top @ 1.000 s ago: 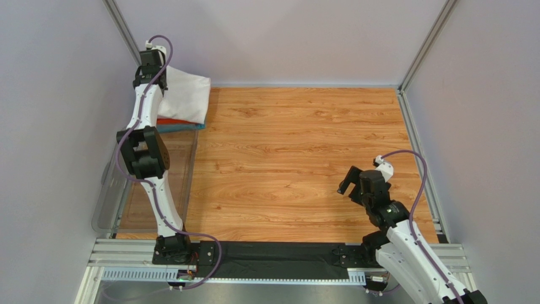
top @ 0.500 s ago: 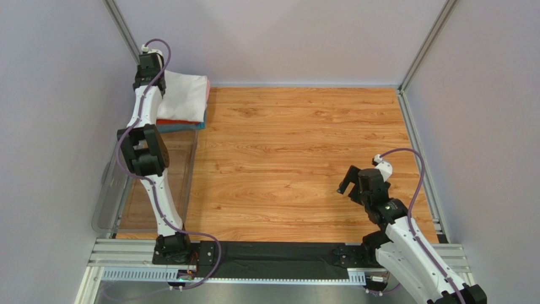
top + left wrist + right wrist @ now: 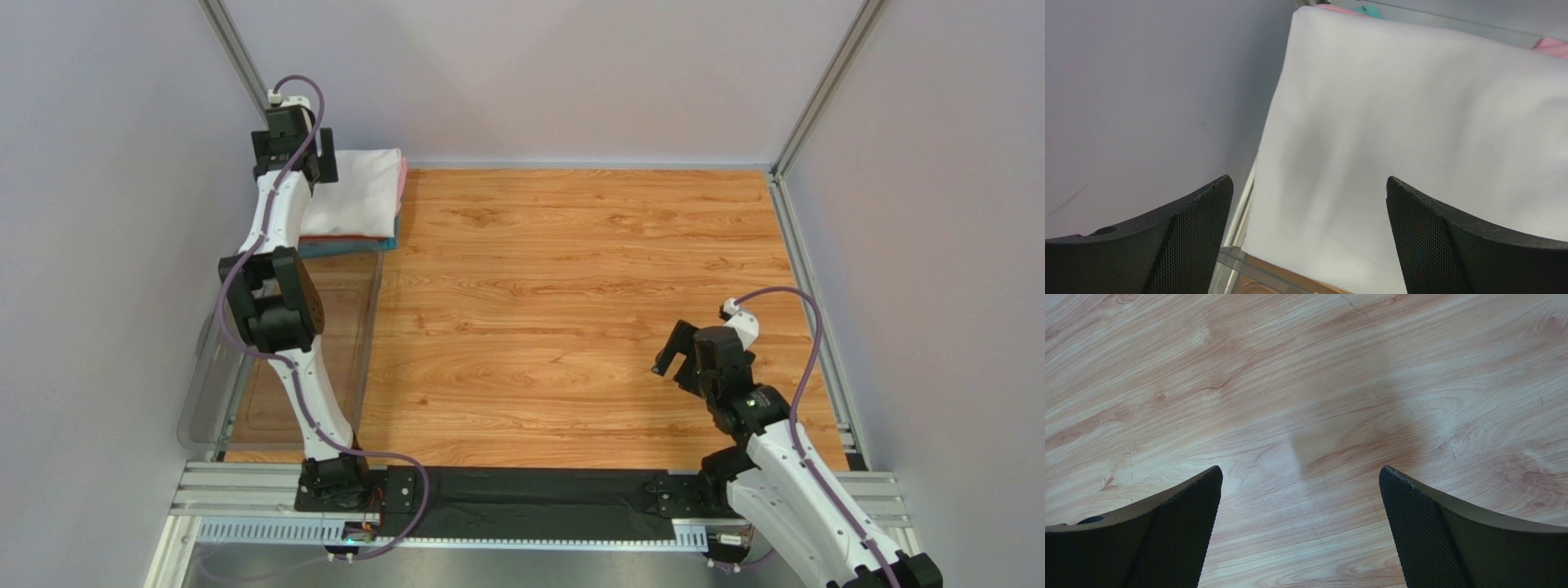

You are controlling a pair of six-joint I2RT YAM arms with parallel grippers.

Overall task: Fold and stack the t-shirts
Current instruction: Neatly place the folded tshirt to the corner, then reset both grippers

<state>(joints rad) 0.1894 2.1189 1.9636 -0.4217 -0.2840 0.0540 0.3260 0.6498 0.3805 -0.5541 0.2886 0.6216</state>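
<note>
FOLDED AND STACKED: In the upper left of the top view, a white t-shirt (image 3: 363, 192) lies as a folded rectangle on top of a pile of folded tees at the far left corner of the wooden table (image 3: 589, 282). A pink t-shirt (image 3: 401, 191) peeks out along the pile's right edge. An orange-red t-shirt (image 3: 352, 235) and a teal t-shirt (image 3: 356, 246) show as thin bands along the near edge.

The left gripper (image 3: 296, 159) hovers at the left end of the pile, hard against the grey wall (image 3: 111, 184). Its claw is spread wide with nothing between the fingers. In its wrist view, the two black mesh-faced fingers (image 3: 1192, 233) frame the smooth white cloth from the bottom of the frame. Slivers of pink and teal show at the top edge. Whether the fingers touch the cloth cannot be told.

A clear plastic bin (image 3: 206, 382) sits along the table's left side, below the pile, with the left arm rising over it.

In the lower right of the top view, the right gripper (image 3: 678, 349) hangs over bare wood, well apart from the shirts. Its claw is also wide and holds nothing. Its wrist view shows only woodgrain between the fingers (image 3: 1177, 520), with a faint shadow near the middle of the frame.
</note>
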